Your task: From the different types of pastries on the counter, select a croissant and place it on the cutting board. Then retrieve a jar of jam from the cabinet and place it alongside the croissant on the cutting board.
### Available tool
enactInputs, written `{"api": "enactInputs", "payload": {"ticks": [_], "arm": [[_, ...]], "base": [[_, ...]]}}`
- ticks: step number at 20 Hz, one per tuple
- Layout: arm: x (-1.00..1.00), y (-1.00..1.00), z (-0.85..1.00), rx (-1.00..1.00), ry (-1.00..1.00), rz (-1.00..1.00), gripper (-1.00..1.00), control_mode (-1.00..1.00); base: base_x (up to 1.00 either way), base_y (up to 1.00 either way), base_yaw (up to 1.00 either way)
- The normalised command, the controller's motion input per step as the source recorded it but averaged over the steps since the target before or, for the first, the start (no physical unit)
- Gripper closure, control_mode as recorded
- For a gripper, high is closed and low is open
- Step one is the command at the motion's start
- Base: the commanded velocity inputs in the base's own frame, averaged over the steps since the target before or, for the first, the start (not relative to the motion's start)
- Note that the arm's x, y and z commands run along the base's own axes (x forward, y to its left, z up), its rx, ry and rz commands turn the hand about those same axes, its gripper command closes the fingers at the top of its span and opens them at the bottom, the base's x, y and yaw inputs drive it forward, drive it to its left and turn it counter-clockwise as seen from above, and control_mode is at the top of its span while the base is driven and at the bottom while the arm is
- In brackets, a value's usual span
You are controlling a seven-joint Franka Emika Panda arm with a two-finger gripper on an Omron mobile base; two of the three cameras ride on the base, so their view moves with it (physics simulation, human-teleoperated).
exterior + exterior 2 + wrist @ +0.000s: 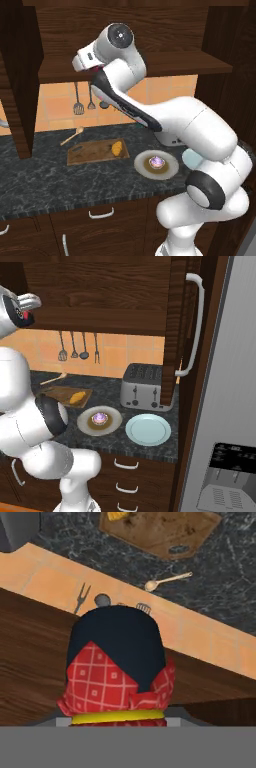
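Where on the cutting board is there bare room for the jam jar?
The brown wooden cutting board is bare across its left and middle, up to its handle hole. Its right end is taken by the golden-orange croissant. Beyond that end, the beige plate with the purple-topped pastry crowds the counter.

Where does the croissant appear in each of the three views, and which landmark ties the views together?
Left base view: croissant at the right end of the cutting board.
Right base view: centre-left, on the board.
Hand view: cut off at the top edge, left of centre.
Shared landmark: the wooden spoon beside the board.
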Motion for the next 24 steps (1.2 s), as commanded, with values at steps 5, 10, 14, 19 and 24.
{"api": "enactInputs", "payload": {"ticks": [5, 10, 14, 19, 24], "arm": [[-1.00, -0.44, -0.62, 0.47, -0.53, 0.07, 1.00, -1.00], [-0.83, -0.19, -0.32, 0.37, -0.28, 0.15, 1.00, -1.00], [-0.23, -0.01, -0.11, 0.09, -0.07, 0.22, 1.00, -1.00], [0.00, -0.04, -0.30, -0.09, 0.03, 0.22, 1.00, -1.00], [0.12, -0.25, -0.56, -0.13, 0.12, 0.25, 1.00, -1.00]], "base": [[0.00, 0.00, 0.00], [0.00, 0.00, 0.00], [0.00, 0.00, 0.00], [0.00, 0.00, 0.00], [0.00, 0.00, 0.00]]}}
